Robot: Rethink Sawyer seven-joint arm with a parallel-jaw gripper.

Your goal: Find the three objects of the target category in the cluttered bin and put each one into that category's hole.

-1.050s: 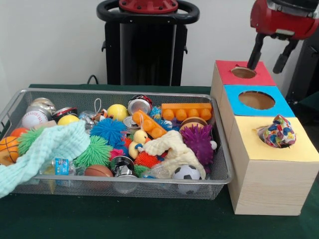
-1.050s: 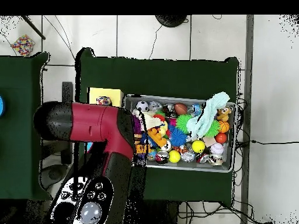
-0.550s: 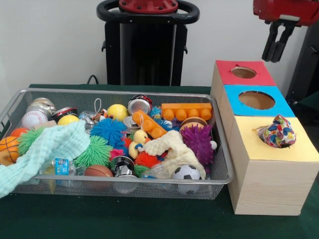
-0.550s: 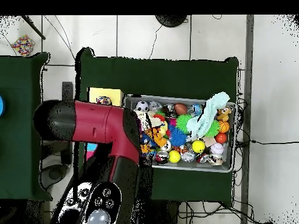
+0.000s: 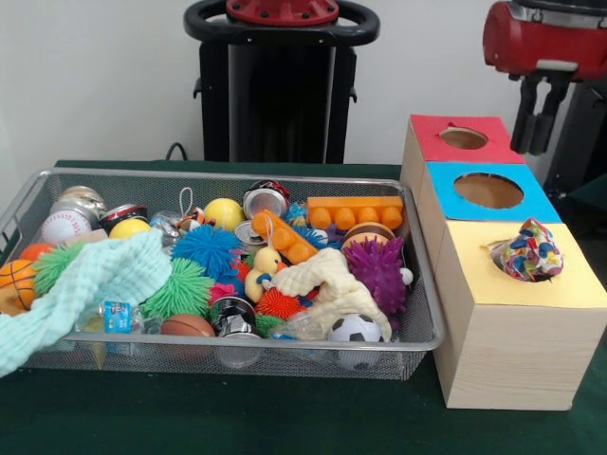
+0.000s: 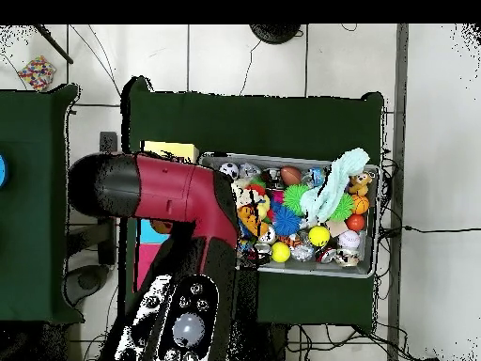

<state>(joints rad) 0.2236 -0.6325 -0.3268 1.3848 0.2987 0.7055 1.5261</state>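
The wire bin (image 5: pixel 237 178) holds mixed clutter: spiky balls, small sports balls, cans, a yellow duck (image 5: pixel 262 268), an orange brick (image 5: pixel 356 210) and a mint cloth (image 5: pixel 90 284). To its right stands a wooden box with a red hole (image 5: pixel 464 138), a blue hole (image 5: pixel 488 191) and a yellow hole, where a multicoloured bundle (image 5: pixel 527 250) is stuck. My gripper (image 5: pixel 534 133) hangs above and just right of the red hole, fingers close together and holding nothing. In the overhead view the red arm (image 6: pixel 178 193) covers most of the box and the bin's (image 6: pixel 368 268) left end.
A black and red cart handle (image 5: pixel 282 24) stands behind the bin. Green cloth covers the table (image 5: pixel 285 417). A cream cloth (image 5: pixel 332 289) and a football (image 5: pixel 356 329) lie near the bin's front right corner. The yellow box top (image 6: pixel 169 150) peeks out beside the arm.
The gripper stayed at about the same height, its fingers came together, and it shifted slightly right. From above, the arm swung toward the bin.
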